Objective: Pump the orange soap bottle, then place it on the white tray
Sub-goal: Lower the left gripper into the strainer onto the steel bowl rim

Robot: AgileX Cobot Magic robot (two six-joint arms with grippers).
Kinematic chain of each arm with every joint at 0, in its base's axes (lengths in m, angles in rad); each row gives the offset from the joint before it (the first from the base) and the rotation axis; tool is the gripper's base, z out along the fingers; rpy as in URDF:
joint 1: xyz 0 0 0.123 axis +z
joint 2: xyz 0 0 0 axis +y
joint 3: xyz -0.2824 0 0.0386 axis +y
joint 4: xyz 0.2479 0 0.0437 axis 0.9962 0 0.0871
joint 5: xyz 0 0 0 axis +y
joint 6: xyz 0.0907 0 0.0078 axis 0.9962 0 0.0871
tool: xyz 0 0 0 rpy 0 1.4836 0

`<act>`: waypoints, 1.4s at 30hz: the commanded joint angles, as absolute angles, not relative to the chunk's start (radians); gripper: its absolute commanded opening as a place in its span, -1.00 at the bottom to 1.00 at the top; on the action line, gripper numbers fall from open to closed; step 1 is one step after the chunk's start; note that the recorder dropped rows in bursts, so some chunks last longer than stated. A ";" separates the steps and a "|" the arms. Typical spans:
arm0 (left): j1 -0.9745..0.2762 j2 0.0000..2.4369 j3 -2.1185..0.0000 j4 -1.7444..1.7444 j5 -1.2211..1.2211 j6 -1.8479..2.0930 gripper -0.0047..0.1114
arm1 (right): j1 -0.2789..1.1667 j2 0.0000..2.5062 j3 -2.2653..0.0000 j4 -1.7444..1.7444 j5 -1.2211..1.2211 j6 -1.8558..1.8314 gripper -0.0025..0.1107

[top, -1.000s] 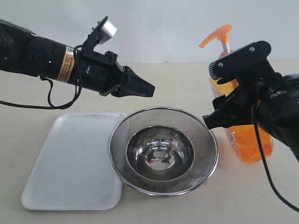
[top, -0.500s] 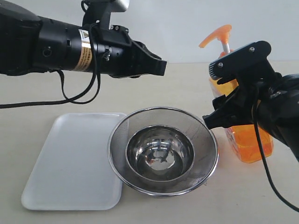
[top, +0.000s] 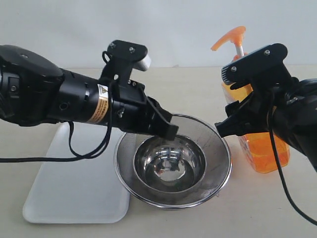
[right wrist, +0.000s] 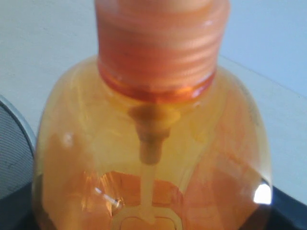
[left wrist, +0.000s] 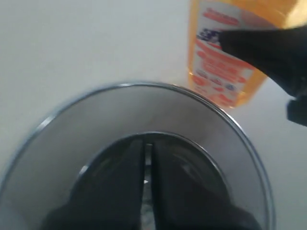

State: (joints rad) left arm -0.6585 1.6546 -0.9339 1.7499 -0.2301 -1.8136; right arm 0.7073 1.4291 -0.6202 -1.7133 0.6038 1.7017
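- Lowered since the earlier frame, the left claw (top: 171, 130) now has its tip over the far rim of the strainer (top: 218, 168); before, it hung higher, above the table's far side. Bottle, tray, strainer and right arm have not shifted.
- Count: two black arms, one soap bottle (top: 262, 153), one tray (top: 74, 188), one strainer.
- Left claw state: in the left wrist view the two dark fingers (left wrist: 147, 143) lie almost together, with only a thin slit between them and nothing held. They point into the strainer (left wrist: 72, 143).
- Right claw (top: 233, 124) state: jaws set wide, one on each side of the bottle's body and against it. One finger crosses in front of the bottle; the other is hidden behind it.
- Bottle position: tilted, held in the right claw, right of the strainer and well apart from the tray.
- Bottle build: translucent orange plastic, rounded shoulders, ribbed orange collar, orange pump head (top: 230, 37) on a white stem. The right wrist view shows the dip tube inside the bottle (right wrist: 153, 143). The left wrist view shows a white-and-red label (left wrist: 223, 62).
- Tray build: flat white plastic, rectangular, rounded corners, low rim. It lies left of the strainer, whose rim overlaps the tray's right edge.
- Strainer build: round, fine steel mesh wall, bright metal rim, polished bowl-shaped centre.
- Table surface: plain, pale, matt.
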 commanded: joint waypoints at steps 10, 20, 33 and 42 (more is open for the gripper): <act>-0.664 1.712 -0.931 1.744 -0.426 -1.896 -0.84 | 0.707 1.419 -0.629 -1.744 0.656 1.695 -0.96; -0.664 1.792 -0.968 1.744 -0.502 -1.900 -0.84 | 0.707 1.419 -0.629 -1.744 0.656 1.695 -0.96; -0.664 1.883 -1.048 1.744 -0.525 -1.900 -0.84 | 0.707 1.419 -0.629 -1.744 0.656 1.695 -0.96; -0.664 1.926 -1.068 1.744 -0.517 -1.892 -0.84 | 0.707 1.419 -0.629 -1.744 0.658 1.694 -0.96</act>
State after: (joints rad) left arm -0.6585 1.9120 -1.0509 1.7516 -0.5231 -1.8943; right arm 0.7073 1.4291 -0.6202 -1.7133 0.6038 1.7017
